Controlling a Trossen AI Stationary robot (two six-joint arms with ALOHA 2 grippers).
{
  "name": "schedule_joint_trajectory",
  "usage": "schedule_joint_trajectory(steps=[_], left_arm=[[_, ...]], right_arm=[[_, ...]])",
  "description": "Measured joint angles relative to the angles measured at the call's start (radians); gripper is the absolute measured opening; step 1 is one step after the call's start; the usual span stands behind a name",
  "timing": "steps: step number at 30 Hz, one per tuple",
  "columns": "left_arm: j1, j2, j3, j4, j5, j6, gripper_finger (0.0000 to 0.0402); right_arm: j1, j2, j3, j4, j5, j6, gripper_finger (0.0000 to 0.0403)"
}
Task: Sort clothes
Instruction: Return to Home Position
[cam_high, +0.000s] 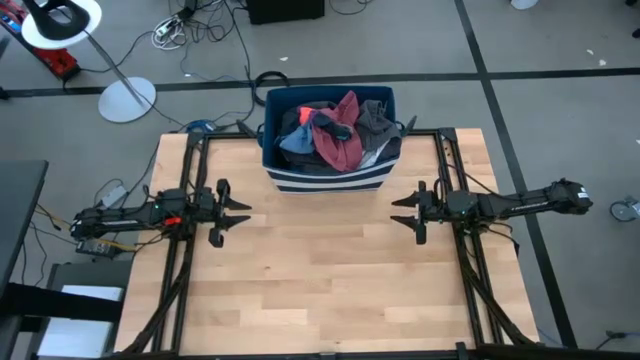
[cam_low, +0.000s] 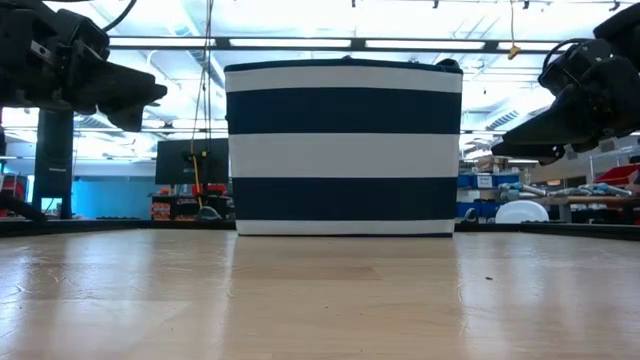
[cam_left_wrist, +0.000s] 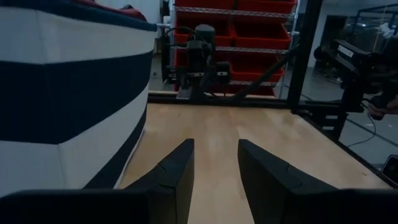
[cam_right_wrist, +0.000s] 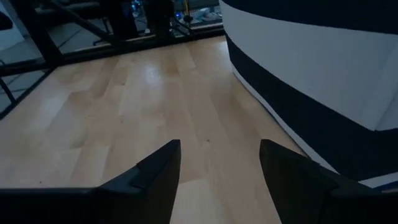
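Nearest to me, the front stretch of the wooden table (cam_high: 320, 300) runs pale and level toward the middle. Further in, at mid-table, both arms reach inward from opposite sides and face each other across a wide gap. Left gripper (cam_high: 243, 212): fingers spread, and its wrist camera shows only table wood in the gap between them. Right gripper (cam_high: 398, 212): also spread, the gap looking wider on its own wrist camera, again with just wood showing through. On the low camera both hang above the table surface and do not touch it. Next back, at the centre of the far edge, stands the blue bin with white stripes (cam_high: 325, 180). Its front wall sits just beyond the line of the two grippers and between them. The left wrist camera has that striped wall filling one side of its picture, close beside the fingers, and the right wrist camera shows the same on its side. The clothes (cam_high: 335, 135) are all heaped inside this bin. I note a maroon piece on top in the middle, blue-grey fabric toward the left arm's side with a bit of orange-red behind it, dark grey toward the right arm's side, and black underneath. The heap lies inward of and farther back than each gripper, touching neither. Beyond the table I see grey floor, a white lamp base (cam_high: 127, 100) and loose cables (cam_high: 190, 25).
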Motion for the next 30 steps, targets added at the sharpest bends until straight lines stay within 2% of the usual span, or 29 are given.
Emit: schedule_joint_trajectory(steps=[6,10,19,30], left_arm=[[0.0,0.0,0.0,0.007,0.0,-0.001,0.0129],[0.0,0.0,0.0,0.009,0.0,-0.001,0.0129],[0.0,0.0,0.0,0.01,0.0,-0.002,0.0129],[0.0,0.0,-0.001,0.01,0.0,-0.002,0.0129]], right_arm=[[0.001,0.0,-0.001,-0.015,-0.125,0.027,0.0221],[0.0,0.0,-0.001,-0.025,-0.17,0.032,0.0221],[0.0,0.0,-0.003,0.062,-0.174,0.029,0.0221],[0.0,0.0,-0.003,0.088,-0.175,0.029,0.0222]])
